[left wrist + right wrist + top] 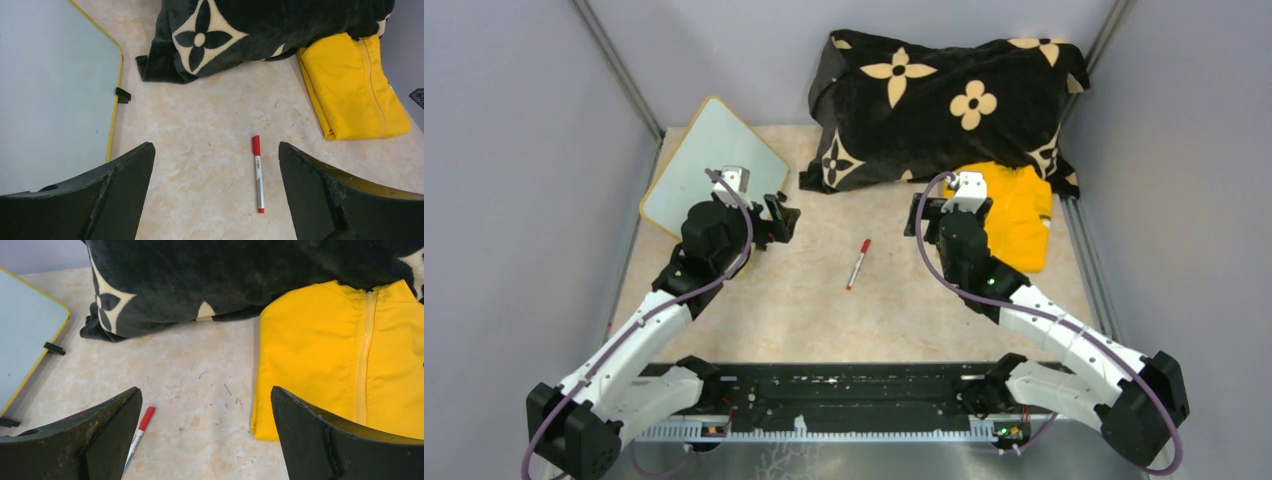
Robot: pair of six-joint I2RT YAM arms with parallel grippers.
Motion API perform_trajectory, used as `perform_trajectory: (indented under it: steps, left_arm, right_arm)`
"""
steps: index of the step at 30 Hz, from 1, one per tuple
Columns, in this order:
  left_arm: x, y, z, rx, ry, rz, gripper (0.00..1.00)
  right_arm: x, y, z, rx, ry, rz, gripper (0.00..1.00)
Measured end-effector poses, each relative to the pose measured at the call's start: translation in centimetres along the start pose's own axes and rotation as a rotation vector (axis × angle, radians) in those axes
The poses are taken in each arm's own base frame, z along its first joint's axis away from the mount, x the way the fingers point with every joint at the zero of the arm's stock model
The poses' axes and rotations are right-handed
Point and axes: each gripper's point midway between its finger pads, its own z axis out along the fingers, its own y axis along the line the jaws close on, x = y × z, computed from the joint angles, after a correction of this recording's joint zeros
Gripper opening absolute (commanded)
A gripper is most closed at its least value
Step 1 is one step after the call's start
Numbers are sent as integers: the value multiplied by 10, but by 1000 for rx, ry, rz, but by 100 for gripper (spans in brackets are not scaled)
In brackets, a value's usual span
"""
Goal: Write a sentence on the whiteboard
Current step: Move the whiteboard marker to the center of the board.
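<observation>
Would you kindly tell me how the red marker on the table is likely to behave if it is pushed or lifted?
The marker looks slim and round, so a sideways nudge would probably roll it across the smooth table. It seems rigid and light, so it should lift without bending. Its glossy barrel may slip in a loose grip.

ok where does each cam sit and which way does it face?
Top: above and behind the bases, looking down on the table; both arms show, with left gripper and right gripper.
Left wrist: on the left arm, facing forward and down at the pen and whiteboard; its open fingers at the bottom corners.
Right wrist: on the right arm, facing forward and down at the jacket and blanket; open fingers likewise.
Shared: both wrist views show pen, whiteboard, blanket, jacket.
</observation>
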Motion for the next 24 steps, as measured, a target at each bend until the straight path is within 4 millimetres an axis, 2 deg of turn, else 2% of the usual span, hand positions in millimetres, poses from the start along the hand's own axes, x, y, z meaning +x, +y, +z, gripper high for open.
perform_trajectory:
  steps: [9,15,21,24]
  left_arm:
    - [-10,-9,-5,48,-39,-19,99]
    - [-11,-16,-4,83,-49,-27,99]
    - [-10,-17,-6,93,-60,-35,99]
    - [-11,-13,-6,69,-70,-47,99]
  right_arm:
    - [2,-3,0,5,0,-2,99]
    - [-5,-2,-3,-16,-15,4,98]
    - [0,13,-5,-88,14,16,93]
    - [12,30,-2,-120,53,8,93]
